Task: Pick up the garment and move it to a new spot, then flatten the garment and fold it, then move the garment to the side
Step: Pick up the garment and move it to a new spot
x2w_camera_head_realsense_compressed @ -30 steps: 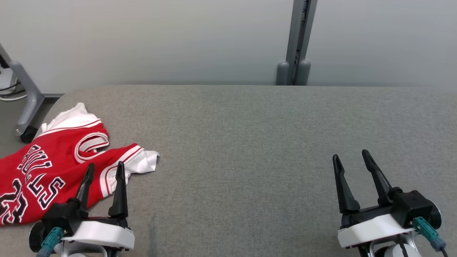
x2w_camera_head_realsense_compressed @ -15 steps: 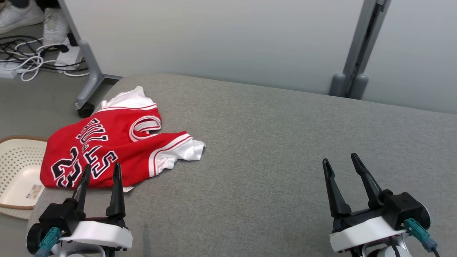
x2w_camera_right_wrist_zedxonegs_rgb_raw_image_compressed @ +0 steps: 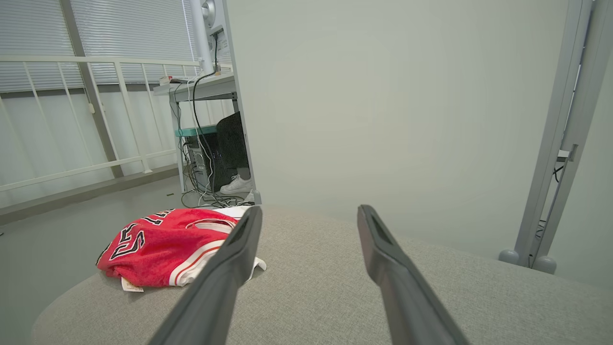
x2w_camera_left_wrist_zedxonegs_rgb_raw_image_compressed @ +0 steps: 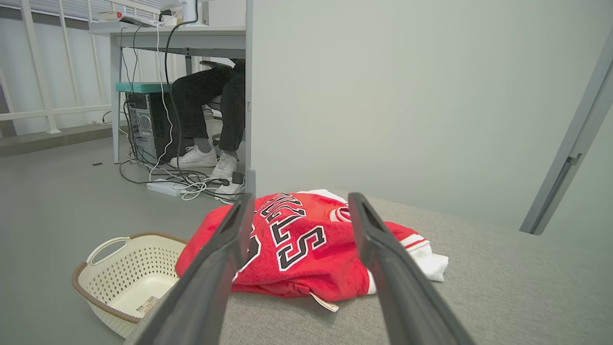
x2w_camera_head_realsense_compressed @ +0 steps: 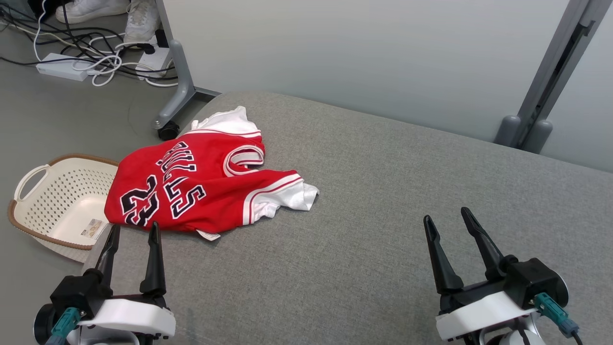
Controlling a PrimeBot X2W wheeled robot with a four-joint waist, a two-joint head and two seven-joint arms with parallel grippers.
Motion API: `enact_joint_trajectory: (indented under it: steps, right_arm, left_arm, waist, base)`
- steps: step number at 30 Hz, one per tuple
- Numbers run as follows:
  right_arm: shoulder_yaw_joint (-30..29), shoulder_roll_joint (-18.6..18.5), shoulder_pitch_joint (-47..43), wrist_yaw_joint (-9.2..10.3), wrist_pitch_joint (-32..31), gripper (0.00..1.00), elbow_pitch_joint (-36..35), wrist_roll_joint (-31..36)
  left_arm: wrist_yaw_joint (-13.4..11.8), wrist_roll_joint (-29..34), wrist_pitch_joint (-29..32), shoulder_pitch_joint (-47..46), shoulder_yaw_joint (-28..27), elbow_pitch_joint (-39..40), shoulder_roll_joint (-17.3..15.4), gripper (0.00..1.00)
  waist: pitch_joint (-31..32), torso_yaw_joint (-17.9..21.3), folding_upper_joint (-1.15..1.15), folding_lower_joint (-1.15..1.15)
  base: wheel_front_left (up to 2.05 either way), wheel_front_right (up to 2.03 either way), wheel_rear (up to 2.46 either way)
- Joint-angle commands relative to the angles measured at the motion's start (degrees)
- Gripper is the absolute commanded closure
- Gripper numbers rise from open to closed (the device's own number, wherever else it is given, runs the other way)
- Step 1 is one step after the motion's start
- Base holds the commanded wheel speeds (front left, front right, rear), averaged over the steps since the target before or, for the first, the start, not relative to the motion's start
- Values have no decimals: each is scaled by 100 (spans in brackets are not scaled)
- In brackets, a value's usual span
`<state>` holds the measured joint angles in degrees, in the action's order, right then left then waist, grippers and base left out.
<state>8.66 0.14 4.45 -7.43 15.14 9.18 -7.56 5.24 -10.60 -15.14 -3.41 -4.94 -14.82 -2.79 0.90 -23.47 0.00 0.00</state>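
1. Leftmost, the perforated basket (x2w_camera_head_realsense_compressed: 28, 211) sat on the floor with a small label (x2w_camera_head_realsense_compressed: 93, 229) inside.
2. The left gripper (x2w_camera_head_realsense_compressed: 134, 226) hung released, just short of the red garment (x2w_camera_head_realsense_compressed: 191, 191), which lay crumpled at the left end of the grey surface (x2w_camera_head_realsense_compressed: 383, 201).
3. The left wrist view added a seated person's legs (x2w_camera_left_wrist_zedxonegs_rgb_raw_image_compressed: 210, 110).
4. The right gripper (x2w_camera_head_realsense_compressed: 445, 214) stood released, well apart.

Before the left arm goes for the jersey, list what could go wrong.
1. The jersey lies at the table's left end, reaching the edge above the basket on the floor; a nudge from the open left gripper could push it off.
2. It is bunched in layers, so a pinch may catch one layer only and lift it twisted.
3. The open right gripper stands far off; a one-armed lift may leave it crumpled.
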Motion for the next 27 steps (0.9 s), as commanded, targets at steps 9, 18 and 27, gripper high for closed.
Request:
enact_joint_trajectory:
  steps: [9, 18, 27]
  right_arm:
    - [128, -25, 129, -11, 7, 0, 39, -67]
    - [195, -26, 240, -11, 6, 0, 36, -49]
    - [268, -27, 495, -11, 6, 0, 45, 49]
  left_arm:
    - [62, -19, -4, -198, -118, -136, -44, 0]
    - [202, -386, 485, -1078, 100, -679, -511, 0]
    - [227, -1355, 2007, -2399, 762, -1372, -1429, 0]
  waist:
    - [-96, 158, 0, 0]
    - [-300, 486, 0, 0]
    - [-734, 1105, 0, 0]
  base:
    - [0, 0, 0]
    - [0, 0, 0]
    - [0, 0, 0]
